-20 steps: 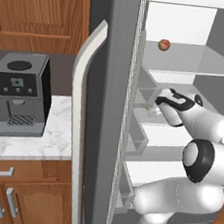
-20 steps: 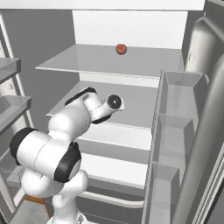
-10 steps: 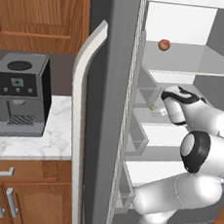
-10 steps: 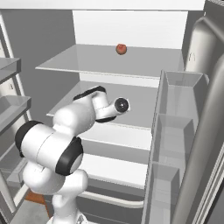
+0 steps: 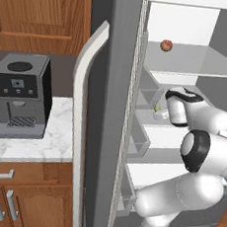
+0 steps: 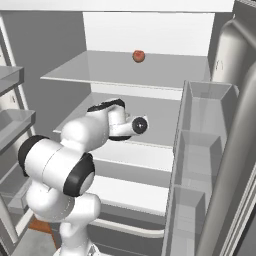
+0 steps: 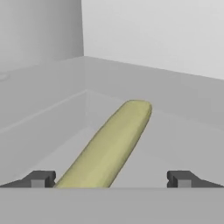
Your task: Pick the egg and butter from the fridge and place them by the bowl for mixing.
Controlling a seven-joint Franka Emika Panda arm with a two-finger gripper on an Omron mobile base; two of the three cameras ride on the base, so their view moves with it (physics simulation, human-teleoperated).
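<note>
Here's the kitchen: a marble surface (image 5: 37, 147) on the left carries a dark coffee machine (image 5: 19, 95), with wooden cabinets (image 5: 44, 9) above it and wooden drawers (image 5: 22, 195) below. Right of that stands the fridge (image 5: 116, 61), both doors swung wide, white inside, with grey glassy shelves and clear bins on the doors. One long curved white handle (image 5: 83, 112) runs down the left door; the right door's bins (image 6: 200, 150) stand tall in the right base view.

On the upper shelf (image 6: 100, 70), towards the back, sits a small reddish-brown ball (image 6: 138, 56); whether that is the egg or a fruit I can't tell at this size.

The white arm reaches into the middle shelf (image 6: 160, 125). The butter (image 7: 109, 144) lies there, a yellow-olive stick stretching away from the hand camera, its near end cut off at the bottom of that view. The tool (image 7: 111, 179) has its jaws spread wide, one dark fingertip on each side of the stick, neither one visibly touching it.

From the left base view just a sliver of the stick peeks out beside the wrist, the rest hidden behind the arm. In the right base view the hand blocks it.
</note>
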